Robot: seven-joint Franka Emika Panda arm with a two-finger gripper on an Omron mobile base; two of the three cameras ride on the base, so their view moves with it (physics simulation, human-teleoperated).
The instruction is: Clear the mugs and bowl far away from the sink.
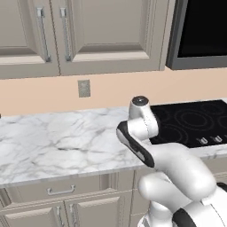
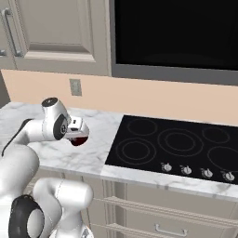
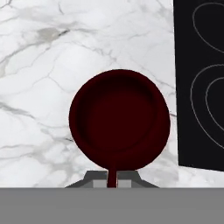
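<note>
While the arm reaches over the counter, status as seen:

gripper (image 3: 113, 183): fingers together, clamped on the handle of the dark red mug (image 3: 119, 119); hand view looks straight down into the mug's open top.
mug position: hanging from the hand in the right base view (image 2: 80, 140), above the marble counter (image 2: 88, 153); cannot tell whether its base touches the surface.
mug vs cooktop: just beside the left edge of the black cooktop (image 2: 176, 144), over marble, not over the glass.
mug contents: inside looks dark and bare.
counter: white-grey marble runs left from the cooktop (image 1: 57, 142); drawers and cabinet doors below its front edge.
wall: grey outlet plate (image 1: 84, 88) on the peach backsplash behind the counter; cabinets above; a dark microwave (image 2: 176, 37) over the cooktop.
</note>
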